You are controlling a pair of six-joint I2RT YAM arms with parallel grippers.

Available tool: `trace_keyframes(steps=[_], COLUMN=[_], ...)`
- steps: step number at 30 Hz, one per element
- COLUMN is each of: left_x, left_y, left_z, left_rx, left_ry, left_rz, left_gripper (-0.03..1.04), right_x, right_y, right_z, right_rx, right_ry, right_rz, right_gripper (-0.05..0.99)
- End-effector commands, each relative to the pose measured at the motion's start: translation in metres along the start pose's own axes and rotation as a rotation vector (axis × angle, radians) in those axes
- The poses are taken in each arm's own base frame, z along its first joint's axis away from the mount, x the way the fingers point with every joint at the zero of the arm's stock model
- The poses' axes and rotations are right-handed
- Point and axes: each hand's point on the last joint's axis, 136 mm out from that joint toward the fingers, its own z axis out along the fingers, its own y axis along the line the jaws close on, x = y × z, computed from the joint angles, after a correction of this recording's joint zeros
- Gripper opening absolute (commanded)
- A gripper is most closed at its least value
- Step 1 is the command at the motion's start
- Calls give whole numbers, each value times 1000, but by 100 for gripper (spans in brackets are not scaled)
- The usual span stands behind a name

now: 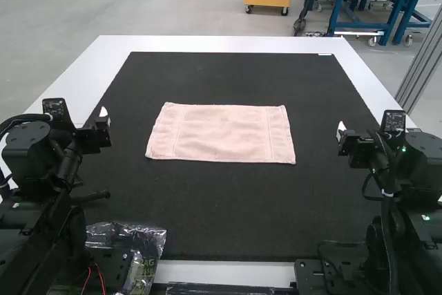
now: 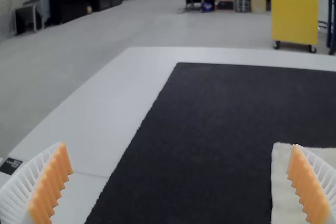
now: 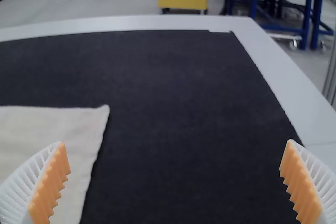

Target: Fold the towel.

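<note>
While left gripper [image 2: 179, 147] and right gripper [image 3: 176, 144] gape empty, we see the pink towel [image 1: 221, 134] between them, long axis running across from one side towards the other.

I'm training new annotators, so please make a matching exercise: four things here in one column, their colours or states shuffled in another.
Things
1. Towel
2. Mat
3. Plastic bag
4. Left gripper

Colours or states
A. Clear and crinkled
B. Open, holding nothing
C. Pale pink, lying flat
D. Black, spread under the item to be folded

Right pairs: 1-C, 2-D, 3-A, 4-B
</note>
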Motion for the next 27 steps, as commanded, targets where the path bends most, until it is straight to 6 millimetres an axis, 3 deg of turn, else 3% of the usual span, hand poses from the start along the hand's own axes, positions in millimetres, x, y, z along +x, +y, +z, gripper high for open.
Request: trace_keyframes(steps=[1,8,13,23,27], left_x=[1,1,8,9,-5], left_y=[3,3,2,3,6], left_z=[0,0,0,0,0], left_rx=[-16,-16,-13,-16,-25], left_ry=[-4,-2,25,28,-29], left_rz=[-11,-10,-151,-232,-250], left_gripper=[97,97,97,97,97], right_x=[2,2,2,1,-22], right_y=[1,1,1,1,2], right_z=[0,0,0,0,-1], right_rx=[-9,-9,-9,-7,-10], right_ry=[3,3,3,-4,-100], right_rz=[-7,-7,-7,-2,-33], right_gripper=[92,92,92,92,92])
